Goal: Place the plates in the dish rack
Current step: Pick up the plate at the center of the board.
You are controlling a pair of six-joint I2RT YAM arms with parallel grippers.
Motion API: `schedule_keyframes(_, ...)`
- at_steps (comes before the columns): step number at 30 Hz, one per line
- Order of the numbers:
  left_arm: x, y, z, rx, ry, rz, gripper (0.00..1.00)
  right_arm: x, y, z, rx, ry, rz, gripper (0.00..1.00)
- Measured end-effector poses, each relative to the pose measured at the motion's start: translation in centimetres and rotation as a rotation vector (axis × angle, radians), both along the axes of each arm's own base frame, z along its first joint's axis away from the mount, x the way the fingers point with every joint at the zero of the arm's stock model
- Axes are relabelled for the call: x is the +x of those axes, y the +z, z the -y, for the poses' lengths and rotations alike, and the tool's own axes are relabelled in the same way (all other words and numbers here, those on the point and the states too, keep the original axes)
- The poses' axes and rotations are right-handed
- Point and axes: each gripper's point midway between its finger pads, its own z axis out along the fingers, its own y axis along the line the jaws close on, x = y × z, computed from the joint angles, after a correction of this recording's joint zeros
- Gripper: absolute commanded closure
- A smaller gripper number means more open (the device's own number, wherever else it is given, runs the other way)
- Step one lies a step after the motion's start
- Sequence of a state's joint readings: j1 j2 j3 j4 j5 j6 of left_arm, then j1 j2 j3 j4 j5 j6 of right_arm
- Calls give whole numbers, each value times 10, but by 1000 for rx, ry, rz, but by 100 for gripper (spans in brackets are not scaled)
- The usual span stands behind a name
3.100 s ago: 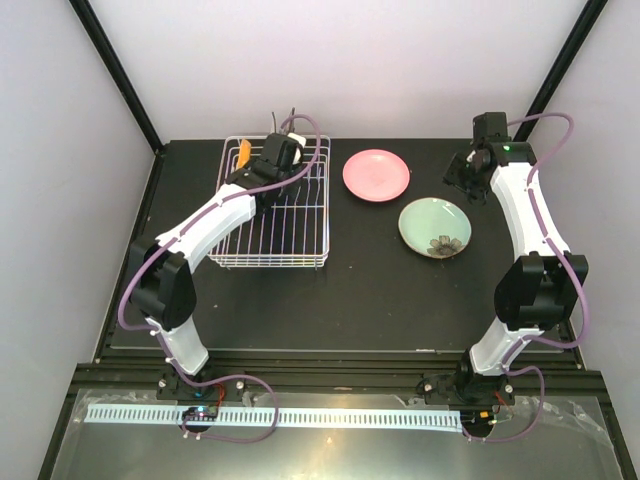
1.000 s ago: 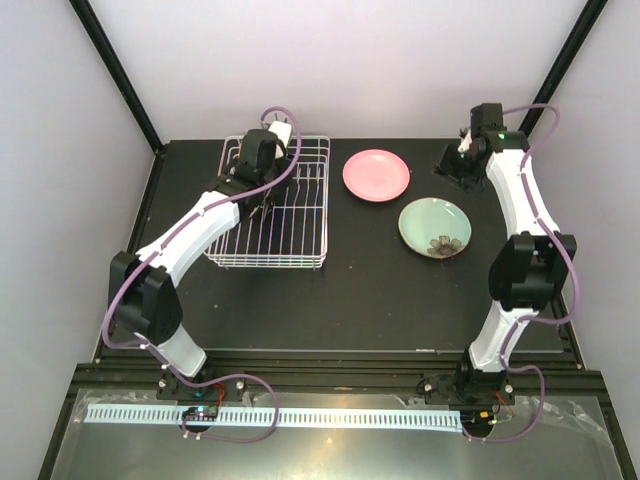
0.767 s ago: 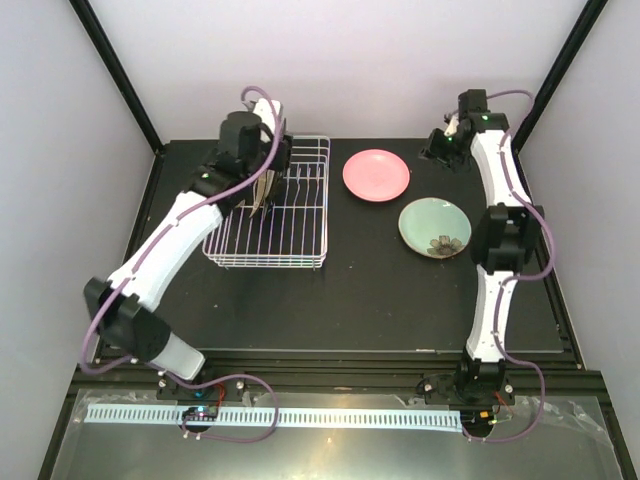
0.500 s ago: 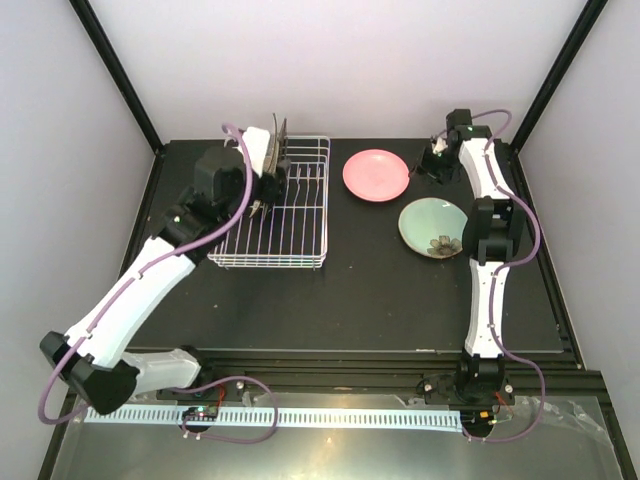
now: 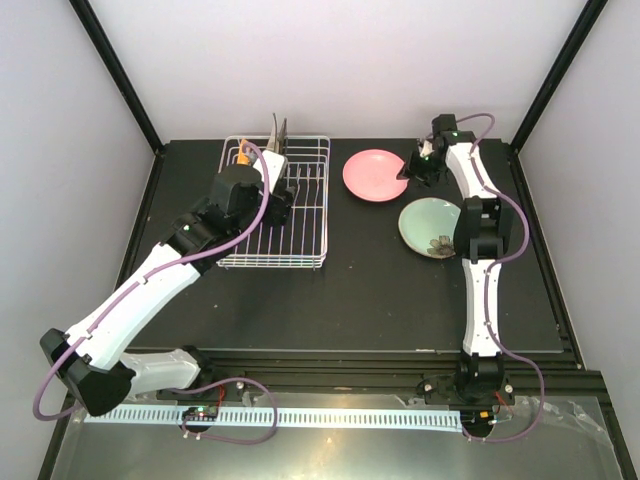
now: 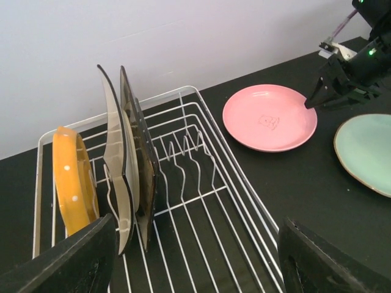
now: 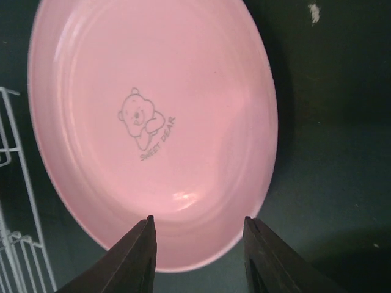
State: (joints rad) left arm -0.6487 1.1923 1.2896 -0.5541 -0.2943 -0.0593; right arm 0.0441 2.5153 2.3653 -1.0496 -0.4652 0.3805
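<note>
The white wire dish rack [image 5: 325,200] stands at the back left. In the left wrist view an orange plate [image 6: 73,183] and two square plates [image 6: 122,177] stand on edge between the tines at the left end of the dish rack [image 6: 183,201]. My left gripper [image 6: 195,259] hovers open over the rack's bare wires, holding nothing; from above, this left gripper [image 5: 283,200] is over the rack's middle. The pink plate [image 7: 153,122] lies flat to the right of the rack. My right gripper [image 7: 198,229] is open, with its fingertips over the plate's near rim. The pale green plate [image 5: 434,226] lies nearby.
The pink plate [image 5: 375,174] and the green plate lie close together on the black tabletop, with the right arm [image 5: 470,190] reaching over them. The right half of the rack holds only upright tines [image 6: 183,149]. Whitish-grey walls close in behind and to both sides.
My left gripper has drawn back from the rack's back end with jaws widening, leaving the square plates standing in the tines. The right gripper has swung left onto the pink plate's edge.
</note>
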Motion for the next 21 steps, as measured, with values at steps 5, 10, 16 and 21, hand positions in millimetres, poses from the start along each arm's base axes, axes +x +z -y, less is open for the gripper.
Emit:
schedule_keyframes(5, 0, 4, -7, 27, 25, 7, 26, 2, -25, -3, -27, -17, -36, 58)
schedule_keyframes(10, 0, 6, -11, 47, 40, 14, 25, 6, -29, 2, -56, -43, -33, 58)
schedule_keyframes(16, 1, 7, -14, 63, 51, 20, 25, 11, -29, -1, -75, -56, -20, 58)
schedule_keyframes(21, 1, 10, -15, 66, 54, 25, 25, 10, -33, -8, -88, -53, -23, 60)
